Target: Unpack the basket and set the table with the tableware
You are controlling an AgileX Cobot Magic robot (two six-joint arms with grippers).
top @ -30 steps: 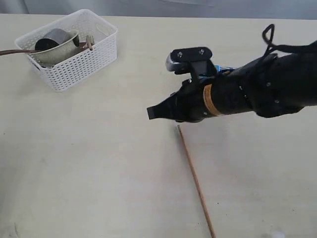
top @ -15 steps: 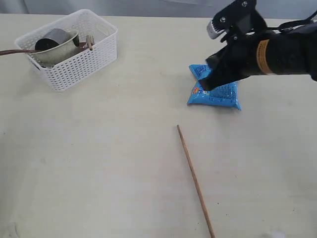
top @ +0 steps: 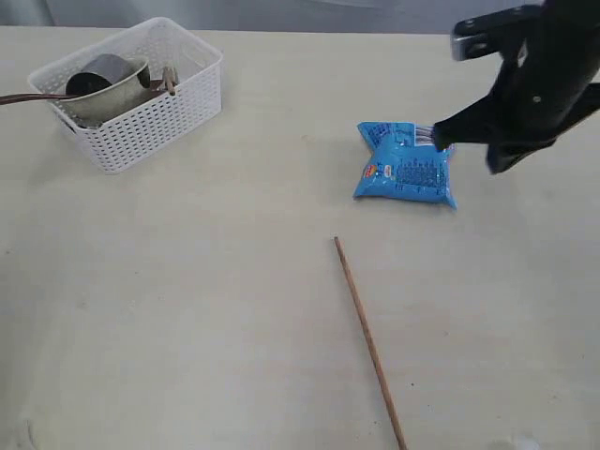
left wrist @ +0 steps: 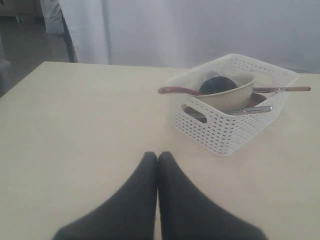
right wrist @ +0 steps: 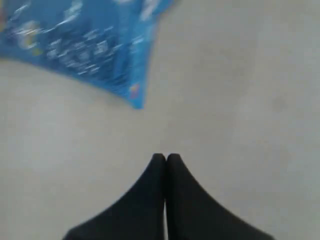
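Note:
The white basket (top: 150,112) stands at the table's (top: 187,281) far left. It holds the beige bowl (top: 111,97), the dark cup (top: 92,77) and a brown-handled utensil (top: 26,97) that pokes out over the rim. One wooden chopstick (top: 368,339) lies on the table near the front. My right gripper (top: 439,139) hangs shut and empty at the right edge of the blue snack bag (top: 405,164). The left wrist view shows my left gripper (left wrist: 158,156) shut and empty, short of the basket (left wrist: 225,132), with a thin brown stick (left wrist: 282,90) across the rim.
The blue snack bag (right wrist: 80,45) lies flat just ahead of my right gripper (right wrist: 165,157). A silver handle (left wrist: 250,110) rests inside the basket beside the bowl (left wrist: 227,97). A grey curtain hangs behind the table's far edge.
My right arm has pulled back from above the chopstick's far end, up and to the right past the snack bag, which now shows. Chopstick and basket have stayed put.

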